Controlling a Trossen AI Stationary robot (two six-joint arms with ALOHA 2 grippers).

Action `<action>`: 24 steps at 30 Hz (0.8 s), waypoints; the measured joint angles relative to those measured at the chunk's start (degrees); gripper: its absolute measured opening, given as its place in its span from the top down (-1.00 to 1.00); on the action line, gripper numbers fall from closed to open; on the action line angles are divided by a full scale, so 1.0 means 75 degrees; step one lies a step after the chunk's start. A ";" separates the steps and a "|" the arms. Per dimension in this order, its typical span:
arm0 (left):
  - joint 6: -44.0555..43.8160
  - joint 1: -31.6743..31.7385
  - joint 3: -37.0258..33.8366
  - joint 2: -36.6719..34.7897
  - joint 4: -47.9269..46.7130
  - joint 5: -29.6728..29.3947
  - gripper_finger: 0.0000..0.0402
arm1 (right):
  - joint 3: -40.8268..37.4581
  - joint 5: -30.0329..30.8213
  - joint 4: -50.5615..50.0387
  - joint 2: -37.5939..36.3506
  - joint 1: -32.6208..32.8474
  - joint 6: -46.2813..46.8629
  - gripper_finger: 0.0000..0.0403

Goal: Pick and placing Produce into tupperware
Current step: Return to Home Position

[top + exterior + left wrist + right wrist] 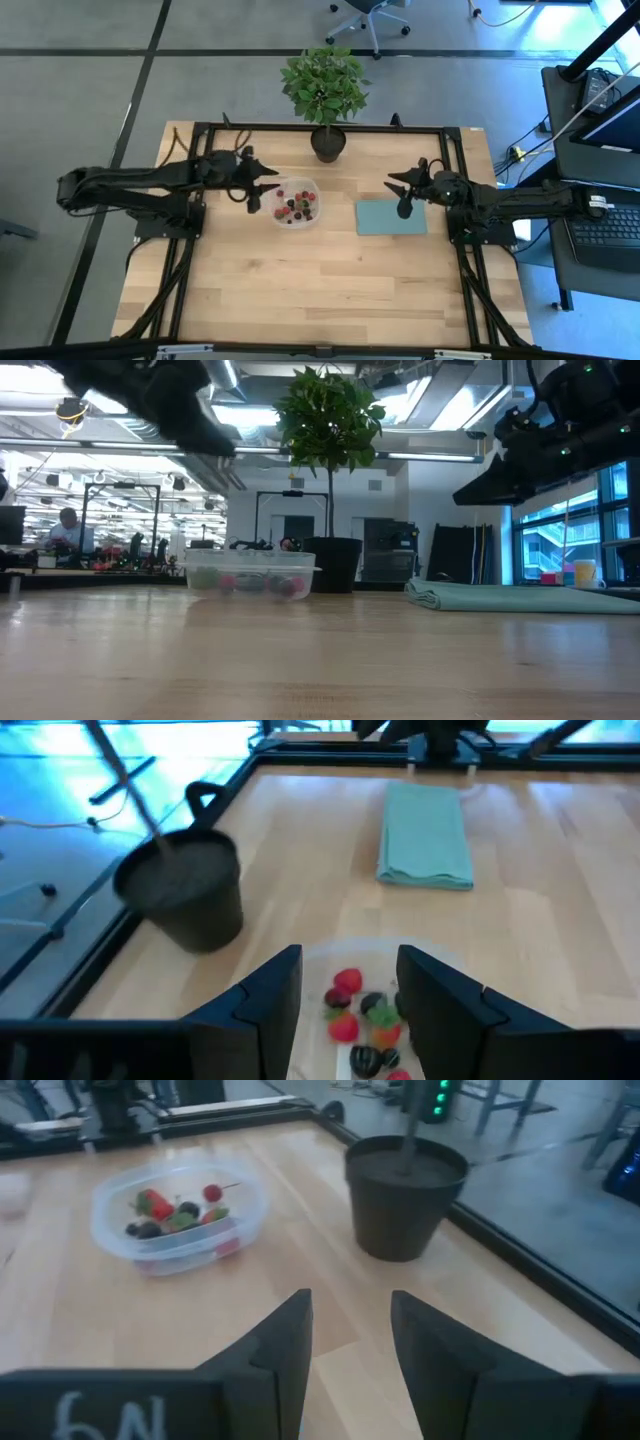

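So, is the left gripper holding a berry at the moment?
No, the left gripper is open with nothing between its fingers, and the berries lie in the container below it.

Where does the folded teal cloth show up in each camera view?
High view: teal cloth, right of the tupperware.
Low view: cloth at right, lying flat.
Left wrist view: cloth beyond the tupperware.
Right wrist view: not in it.
Shared landmark: black plant pot, in all four.
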 joint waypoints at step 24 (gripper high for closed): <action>-0.1009 0.0309 -0.3369 -0.5292 0.0080 0.0035 0.21 | -0.0003 -0.0495 -0.0352 -0.0696 -0.0934 -0.0005 0.30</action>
